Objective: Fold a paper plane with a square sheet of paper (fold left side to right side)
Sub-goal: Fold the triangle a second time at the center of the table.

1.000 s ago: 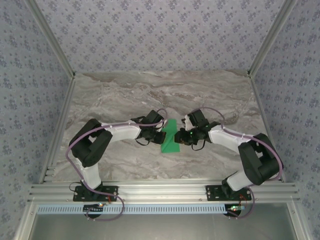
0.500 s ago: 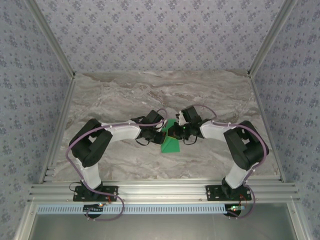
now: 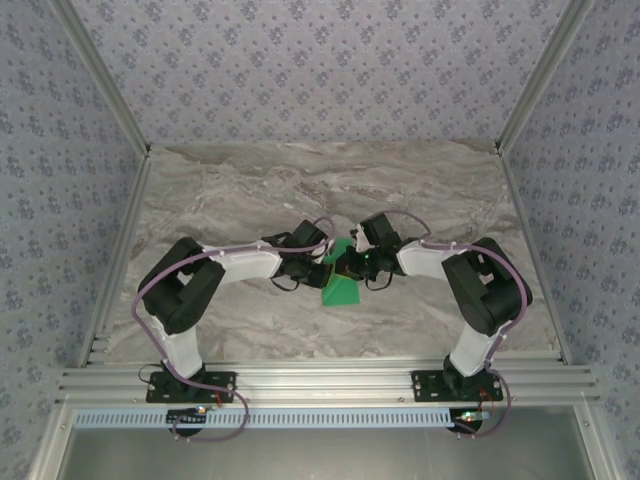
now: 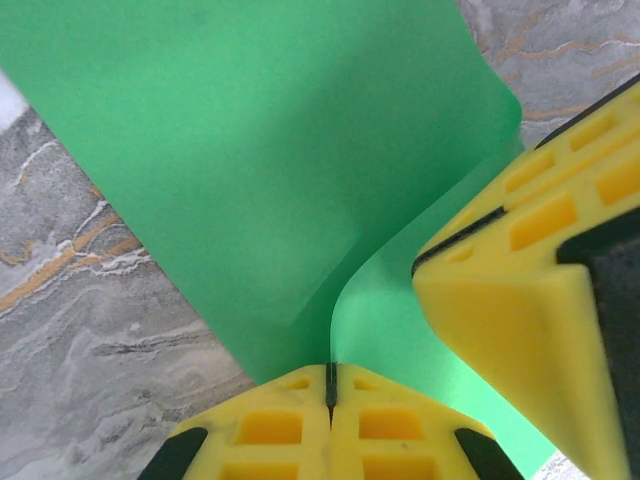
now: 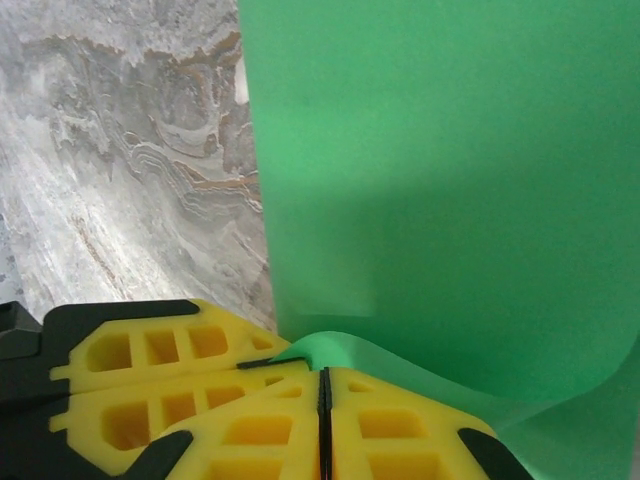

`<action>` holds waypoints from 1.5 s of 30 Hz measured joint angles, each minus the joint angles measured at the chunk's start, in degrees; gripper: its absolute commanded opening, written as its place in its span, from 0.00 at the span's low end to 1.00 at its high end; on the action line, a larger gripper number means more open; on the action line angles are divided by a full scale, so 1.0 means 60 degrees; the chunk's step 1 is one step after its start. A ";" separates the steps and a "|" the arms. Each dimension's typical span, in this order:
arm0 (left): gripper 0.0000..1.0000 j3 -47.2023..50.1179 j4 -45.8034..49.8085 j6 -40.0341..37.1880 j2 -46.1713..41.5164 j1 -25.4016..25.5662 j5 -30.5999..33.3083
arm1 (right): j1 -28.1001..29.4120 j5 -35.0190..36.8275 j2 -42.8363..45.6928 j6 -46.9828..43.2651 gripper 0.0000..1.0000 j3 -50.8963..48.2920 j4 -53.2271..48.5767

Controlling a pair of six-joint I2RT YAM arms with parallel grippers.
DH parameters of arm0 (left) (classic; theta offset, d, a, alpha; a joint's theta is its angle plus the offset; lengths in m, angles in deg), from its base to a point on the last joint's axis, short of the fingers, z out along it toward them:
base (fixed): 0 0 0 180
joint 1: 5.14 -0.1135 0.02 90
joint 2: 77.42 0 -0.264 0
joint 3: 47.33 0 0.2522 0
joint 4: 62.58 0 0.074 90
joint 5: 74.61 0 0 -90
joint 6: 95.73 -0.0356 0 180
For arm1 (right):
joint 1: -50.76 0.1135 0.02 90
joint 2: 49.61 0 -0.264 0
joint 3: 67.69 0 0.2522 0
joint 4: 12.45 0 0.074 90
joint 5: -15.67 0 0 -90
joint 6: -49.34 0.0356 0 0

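With the left gripper point(image 4: 330, 375) alone clamped shut on the green paper point(image 3: 342, 292) at the middle of the table point(image 3: 250, 190), I should keep it still and press the fold down with the right gripper.

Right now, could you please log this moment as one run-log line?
left gripper: shut on green sheet | right gripper: nearly shut, pressing on green sheet | sheet: curled between them | fold: unfinished

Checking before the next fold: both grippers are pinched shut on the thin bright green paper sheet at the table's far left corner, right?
No: the top external view shows the thin bright green paper sheet near the middle of the grey marbled table. Only the left gripper is pinched shut on it.
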 measured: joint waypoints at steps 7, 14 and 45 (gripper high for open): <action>0.01 -0.0069 0.0007 0.0000 0.0058 0.0000 -0.0025 | 0.0000 0.0208 0.0000 -0.0233 0.11 -0.0025 -0.0284; 0.01 -0.0120 0.0011 0.0000 0.0084 0.0000 -0.0033 | -0.0007 0.0375 -0.0004 -0.0415 0.11 -0.0044 -0.0444; 0.24 0.1195 -0.0565 0.1217 -0.2481 0.0284 -0.1122 | -0.0025 0.0433 -0.0124 -0.0576 0.10 -0.0087 -0.0448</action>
